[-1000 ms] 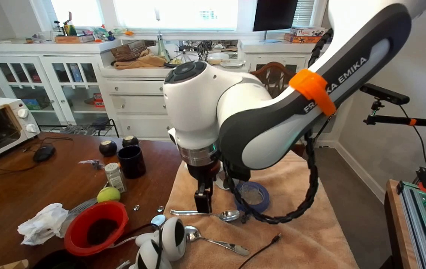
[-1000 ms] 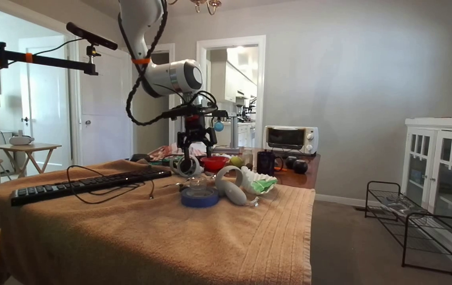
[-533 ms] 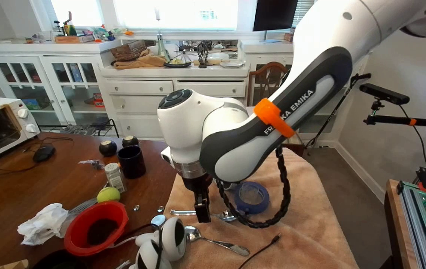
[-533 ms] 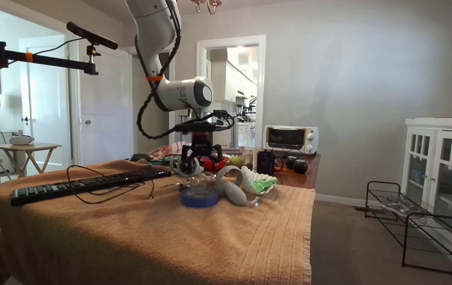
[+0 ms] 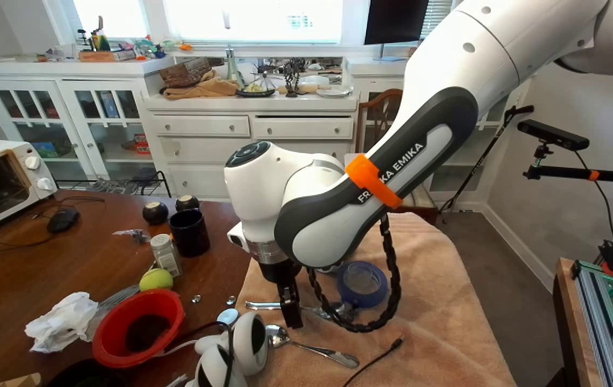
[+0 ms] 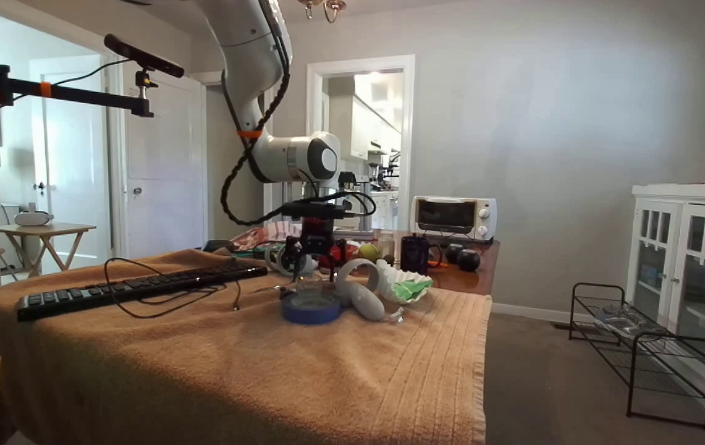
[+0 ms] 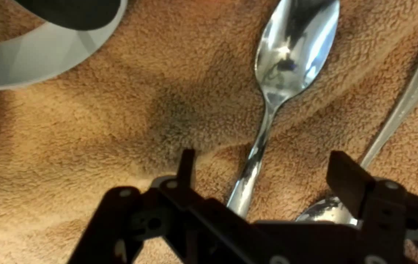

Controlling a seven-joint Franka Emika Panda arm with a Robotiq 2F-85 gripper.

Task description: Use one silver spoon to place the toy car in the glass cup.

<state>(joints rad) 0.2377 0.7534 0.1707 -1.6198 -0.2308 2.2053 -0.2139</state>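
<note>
The claw (image 7: 262,163) has its fingers spread and grips nothing. The spoon (image 7: 274,102) lies with its handle between the fingers; the fingertips are low, near the towel (image 7: 121,146). The cup (image 5: 361,278), apparently inside the tape (image 5: 364,301), is near the claw, to its right in an exterior view. The car cannot be identified.

Caution – the spare spoon (image 7: 397,113) lies on the claw's right in the wrist view, its bowl partly hidden by a finger. Closing may drag it inward. Fingertips set too low could pinch towel; too high, slip off the handle. The handle slants between the fingers – the spoon may twist on closing, tilting its bowl and later spilling the car.
</note>
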